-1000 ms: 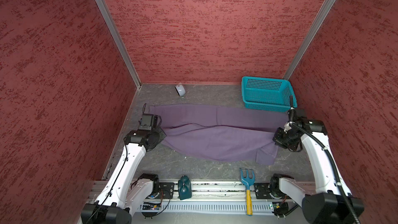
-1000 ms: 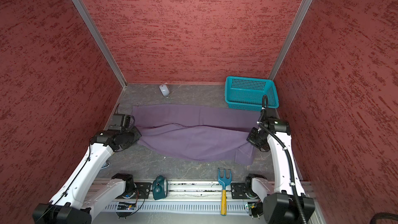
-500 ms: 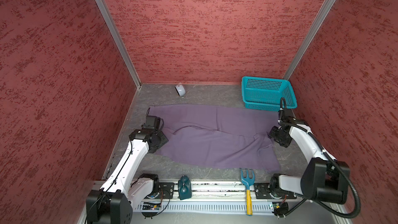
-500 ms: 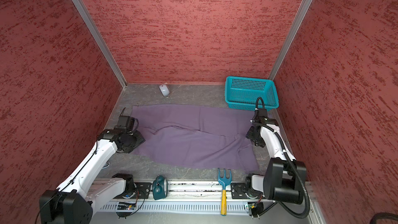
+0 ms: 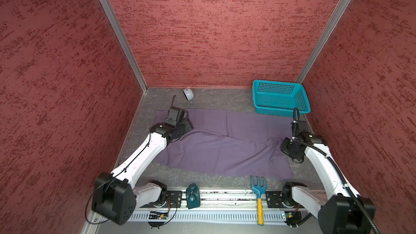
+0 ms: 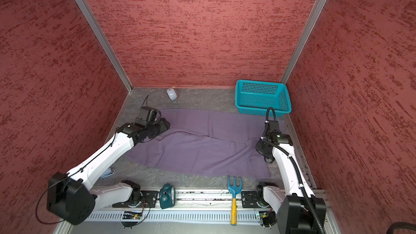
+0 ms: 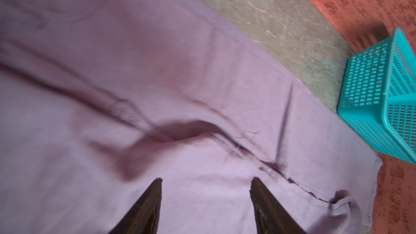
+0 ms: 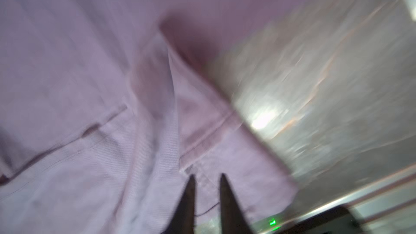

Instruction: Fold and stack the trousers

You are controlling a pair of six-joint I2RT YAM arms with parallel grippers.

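Left tool (image 7: 205,182) jaws apart over trousers (image 7: 157,75), right tool (image 8: 206,177) above their edge

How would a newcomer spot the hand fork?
Find the metal rail along the near edge. The fork lies across it, right of centre, just short of the trousers. Blue tines and a yellow handle set it apart from the dark teal object further left.

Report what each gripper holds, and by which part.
Nothing is held: the left gripper and the right gripper both hang open over the trousers.
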